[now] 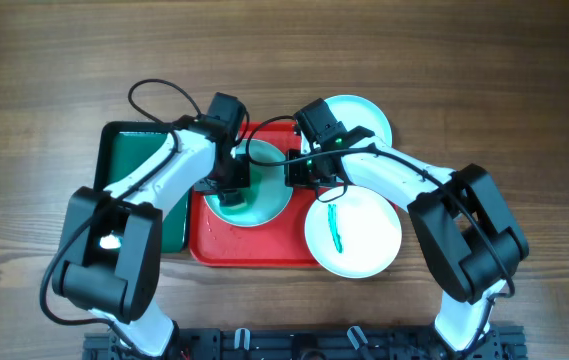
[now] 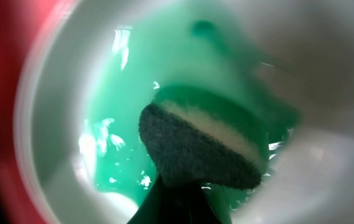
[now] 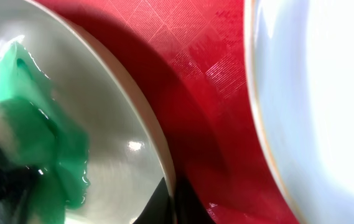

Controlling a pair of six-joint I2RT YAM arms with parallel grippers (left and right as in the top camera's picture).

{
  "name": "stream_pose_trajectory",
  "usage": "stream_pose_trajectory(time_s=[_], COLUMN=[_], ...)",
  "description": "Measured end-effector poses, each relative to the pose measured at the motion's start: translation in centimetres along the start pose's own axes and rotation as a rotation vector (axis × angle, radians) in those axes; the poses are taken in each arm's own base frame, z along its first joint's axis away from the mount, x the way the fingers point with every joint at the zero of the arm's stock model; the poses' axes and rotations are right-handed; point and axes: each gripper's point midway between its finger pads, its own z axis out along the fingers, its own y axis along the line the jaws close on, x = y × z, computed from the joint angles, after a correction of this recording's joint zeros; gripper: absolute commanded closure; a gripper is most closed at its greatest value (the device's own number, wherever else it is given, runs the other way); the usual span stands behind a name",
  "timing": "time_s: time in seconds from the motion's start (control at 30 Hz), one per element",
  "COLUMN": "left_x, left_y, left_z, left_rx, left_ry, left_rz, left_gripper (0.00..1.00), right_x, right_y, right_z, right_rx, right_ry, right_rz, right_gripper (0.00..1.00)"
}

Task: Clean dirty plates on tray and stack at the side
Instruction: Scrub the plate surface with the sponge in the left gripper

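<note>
Grips a rounded, fuzzy grey-and-white sponge point(image 2: 201, 146) in the left gripper point(image 1: 232, 190), pressing it onto the glossy, teal-smeared round white plate point(image 1: 269, 208) on the diamond-embossed red tray point(image 1: 254, 252); right gripper point(image 1: 299, 175) at its rim, closed.

Three round white plates are counted: one flooded with teal point(image 1: 269, 205), one bearing a teal streak point(image 1: 364, 235), one unsmeared point(image 1: 369, 115). One large red rectangular plastic tray point(image 1: 249, 252), one smaller dark green tray point(image 1: 124, 150), one grey-faced green sponge point(image 2: 195, 155) and two white-and-black robot arms, left point(image 1: 164, 170) and right point(image 1: 404, 180), are counted.
</note>
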Motion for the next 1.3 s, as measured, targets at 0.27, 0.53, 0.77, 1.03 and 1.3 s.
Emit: stream_pose_trajectory(time_s=[0.27,0.53,0.77,1.03,1.3], left_x=[-5.2,-2.3,0.2,-6.0,-2.7], left_y=[0.1,-6.7,-3.0,-1.3,-6.8], left_z=[-0.7,-0.6,0.1,-0.8,-0.6], left_rx=[-0.117,0.267,0.075,-0.070,0.257], left_ry=[-0.278,-0.118,-0.019,-0.313,-0.142], left_rz=[-0.042,0.125,0.079,-0.023,0.148], left_gripper=[0.96,0.96,0.96,0.96,0.96], right_x=[-0.2,-0.3,-0.3,-0.3,-0.3], right_y=[-0.1,-0.2,-0.2,-0.2,-0.2], right_z=[-0.1,-0.1,-0.1,-0.1,-0.1], right_rx=[-0.003,0.002,0.002,0.002,0.002], right_ry=[-0.004,-0.009,-0.008,-0.009,-0.009], right_rz=[0.007,0.006,0.004,0.004,0.004], right_gripper=[0.96,0.96,0.96,0.96,0.96])
